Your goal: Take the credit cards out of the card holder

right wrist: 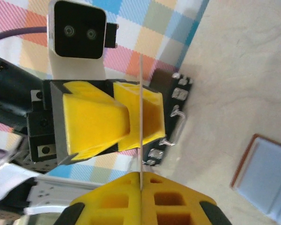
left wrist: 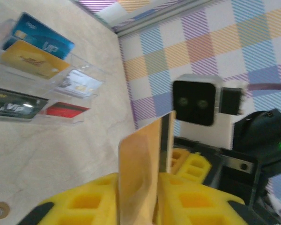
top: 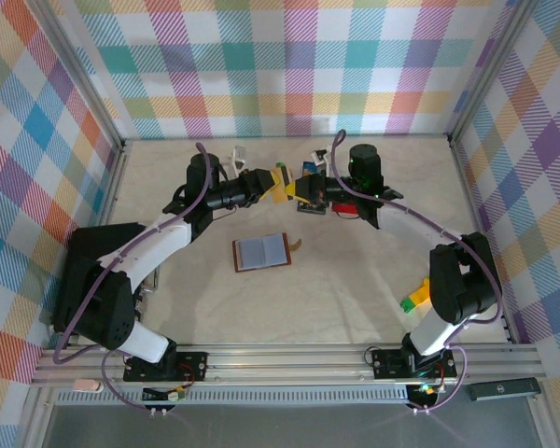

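Note:
A yellow credit card (left wrist: pixel 143 154) is held roughly flat in the air at the back centre of the table, where both arms meet (top: pixel 285 189). My right gripper (right wrist: pixel 140 176) is shut on the card's near edge, which I see edge-on as a thin line (right wrist: pixel 140 140). My left gripper (left wrist: pixel 138 182) has the card's other end between its yellow fingers (right wrist: pixel 96 119), with a gap as wide as the slanted card face, so it is open. The card holder (top: pixel 259 251) lies open and flat on the table below, bluish-grey inside with a brown border (right wrist: pixel 267 183).
A clear plastic compartment box (left wrist: pixel 42 70) holding several cards sits at the back, close to the checked wall. A small brown tab (top: pixel 299 245) lies right of the card holder. A yellow-green block (top: pixel 415 299) rests by the right arm's base.

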